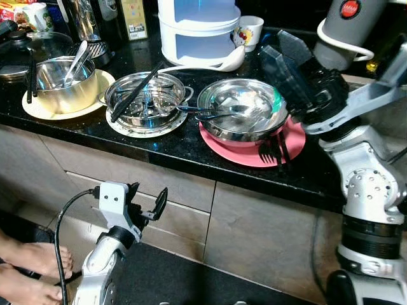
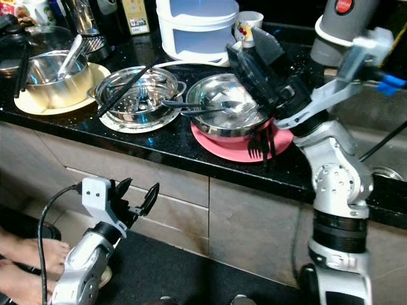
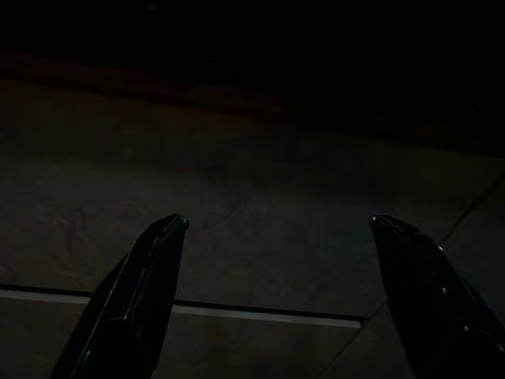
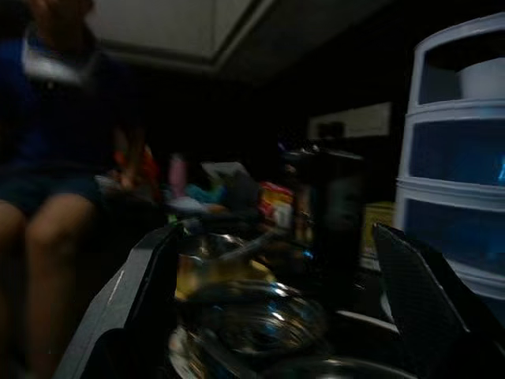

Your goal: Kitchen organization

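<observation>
- Black counter [image 1: 191, 149] carries three steel vessels in a row, each on its own plate.
- Steel bowl [image 1: 241, 109] on pink plate [image 1: 254, 154]; dark spoon [image 1: 210, 113] lies inside it, black fork [image 1: 272, 151] on the plate's front rim.
- Steamer pan [image 1: 145, 98] on white plate [image 1: 145, 130], black chopsticks [image 1: 133, 94] laid across it; perforated insert inside.
- Steel pot [image 1: 63, 82] on cream plate [image 1: 57, 111], metal ladle [image 1: 77, 60] leaning in it.
- White tiered bin [image 1: 200, 32] behind the bowl, cup [image 1: 249, 32] beside it.
- Right gripper [image 1: 289, 70] above the bowl's right rim, fingers spread wide, holding nothing.
- Left gripper [image 1: 145, 202] low before the cabinet front [image 1: 191, 210], fingers wide apart, empty.
- Right wrist view blurred and dark; a seated person [image 4: 47, 158] is partly cut off.
- Bare feet [image 1: 32, 267] cut off at the left edge.
- Left wrist view very dark.
</observation>
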Controlling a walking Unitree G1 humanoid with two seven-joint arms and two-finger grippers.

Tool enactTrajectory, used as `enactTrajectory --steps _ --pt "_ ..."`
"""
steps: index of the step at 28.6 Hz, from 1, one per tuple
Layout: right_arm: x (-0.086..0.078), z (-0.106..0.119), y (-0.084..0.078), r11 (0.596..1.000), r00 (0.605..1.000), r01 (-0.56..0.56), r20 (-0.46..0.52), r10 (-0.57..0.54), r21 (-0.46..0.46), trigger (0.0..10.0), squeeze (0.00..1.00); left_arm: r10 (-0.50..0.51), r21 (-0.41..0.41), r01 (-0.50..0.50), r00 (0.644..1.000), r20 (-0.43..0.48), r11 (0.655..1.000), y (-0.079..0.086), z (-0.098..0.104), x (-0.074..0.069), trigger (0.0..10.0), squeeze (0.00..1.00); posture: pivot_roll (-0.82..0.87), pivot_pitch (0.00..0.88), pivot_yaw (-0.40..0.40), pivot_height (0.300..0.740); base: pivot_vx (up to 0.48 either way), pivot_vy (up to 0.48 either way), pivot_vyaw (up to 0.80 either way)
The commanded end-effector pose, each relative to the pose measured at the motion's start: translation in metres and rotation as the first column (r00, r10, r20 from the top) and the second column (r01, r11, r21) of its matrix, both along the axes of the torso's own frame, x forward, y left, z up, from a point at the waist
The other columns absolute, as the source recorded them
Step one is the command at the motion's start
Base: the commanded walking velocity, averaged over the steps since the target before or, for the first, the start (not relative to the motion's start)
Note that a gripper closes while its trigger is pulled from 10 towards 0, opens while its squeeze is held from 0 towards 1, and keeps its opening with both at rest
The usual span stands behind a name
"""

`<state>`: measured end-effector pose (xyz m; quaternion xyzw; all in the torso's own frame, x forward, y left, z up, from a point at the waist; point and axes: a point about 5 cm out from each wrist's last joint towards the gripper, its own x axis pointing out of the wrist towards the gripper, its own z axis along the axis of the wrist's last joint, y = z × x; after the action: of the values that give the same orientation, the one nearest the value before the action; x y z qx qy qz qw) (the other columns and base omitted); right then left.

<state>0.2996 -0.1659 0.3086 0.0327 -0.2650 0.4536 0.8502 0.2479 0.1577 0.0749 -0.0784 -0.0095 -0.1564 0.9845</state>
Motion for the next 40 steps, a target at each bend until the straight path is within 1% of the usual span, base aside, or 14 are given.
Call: enactTrajectory --steps 1,4,5,6,7,12,17,18,20,27,34,35,37,40 --pt "0.0 0.002 0.005 0.996 0.999 -0.001 0.038 0.005 -0.094 10.0 0.0 0.001 -0.002 -0.001 1.0 -0.02 1.0 0.0 -0.003 -0.002 10.0 0.0 0.01 0.082 -0.018 0.74 0.0 0.0 0.0" --pt "-0.005 -0.004 0.01 0.943 0.996 -0.026 0.07 0.052 -0.33 10.0 0.0 0.001 -0.004 -0.001 1.0 -0.02 1.0 0.0 -0.003 -0.002 10.0 0.0 0.01 0.084 -0.018 0.74 0.0 0.0 0.0" --pt "-0.007 -0.008 0.013 0.9 0.995 -0.027 0.078 0.067 -0.435 10.0 0.0 0.001 -0.004 -0.001 1.0 -0.019 1.0 0.0 -0.003 -0.002 10.0 0.0 0.02 0.086 -0.018 0.74 0.0 0.0 0.0" --pt "-0.007 -0.008 0.013 0.9 0.995 -0.027 0.078 0.067 -0.435 10.0 0.0 0.001 -0.004 -0.001 1.0 -0.019 1.0 0.0 -0.003 -0.002 10.0 0.0 0.02 0.086 -0.018 0.74 0.0 0.0 0.0" --pt "-0.009 -0.011 0.015 0.866 0.994 -0.026 0.082 0.077 -0.5 10.0 0.0 0.001 -0.004 -0.001 1.0 -0.019 1.0 0.0 -0.003 -0.002 10.0 0.0 0.02 0.086 -0.018 0.74 0.0 0.0 0.0" --pt "-0.006 0.006 0.033 0.888 0.987 -0.007 0.14 0.081 -0.459 10.0 0.0 0.0 -0.008 0.0 1.0 -0.02 1.0 0.0 -0.003 -0.002 10.0 0.0 0.01 0.091 -0.014 0.74 0.0 0.0 0.0" --pt "0.013 0.024 0.06 0.911 0.973 0.083 0.229 0.013 -0.405 10.0 0.0 0.0 -0.014 0.0 1.0 -0.019 1.0 -0.002 -0.003 -0.001 10.0 0.0 0.01 0.089 -0.023 0.74 0.0 0.0 0.0" --pt "0.018 0.027 0.065 0.904 0.965 0.125 0.263 -0.015 -0.409 10.0 0.0 0.001 -0.015 -0.001 1.0 -0.018 1.0 -0.002 -0.003 -0.001 10.0 0.0 0.01 0.089 -0.025 0.74 0.0 0.0 0.0" --pt "0.032 0.026 0.08 0.841 0.931 0.251 0.358 -0.075 -0.479 10.0 0.0 0.002 -0.02 -0.002 1.0 -0.016 1.0 -0.003 -0.002 -0.001 10.0 0.0 0.01 0.089 -0.031 0.74 0.0 0.0 0.0" --pt "0.052 0.033 0.115 0.735 0.858 0.422 0.496 -0.135 -0.53 10.0 0.0 0.0 -0.027 0.0 1.0 -0.01 1.0 -0.006 -0.002 -0.001 10.0 0.0 0.02 0.082 -0.045 0.74 0.0 0.0 0.0" --pt "0.062 0.036 0.115 0.673 0.839 0.448 0.537 -0.088 -0.589 10.0 0.0 0.001 -0.03 -0.002 1.0 -0.008 1.0 -0.008 -0.002 -0.002 10.0 0.0 0.02 0.074 -0.056 0.74 0.0 0.0 0.0" --pt "0.068 0.038 0.104 0.633 0.835 0.469 0.542 -0.092 -0.616 10.0 0.0 0.004 -0.033 -0.004 1.0 -0.008 0.999 -0.009 -0.002 -0.002 10.0 0.0 0.02 0.073 -0.057 0.74 0.0 0.0 0.0" --pt "0.071 0.038 0.099 0.608 0.835 0.479 0.542 -0.093 -0.634 10.0 0.0 0.004 -0.035 -0.005 1.0 -0.008 0.999 -0.009 -0.002 -0.002 10.0 0.0 0.02 0.073 -0.057 0.74 0.0 0.0 0.0" --pt "0.08 0.037 0.078 0.478 0.817 0.536 0.57 -0.087 -0.696 10.0 0.0 0.004 -0.038 -0.004 1.0 -0.008 0.999 -0.009 -0.002 -0.003 10.0 0.0 0.01 0.077 -0.055 0.74 0.0 0.0 0.0"
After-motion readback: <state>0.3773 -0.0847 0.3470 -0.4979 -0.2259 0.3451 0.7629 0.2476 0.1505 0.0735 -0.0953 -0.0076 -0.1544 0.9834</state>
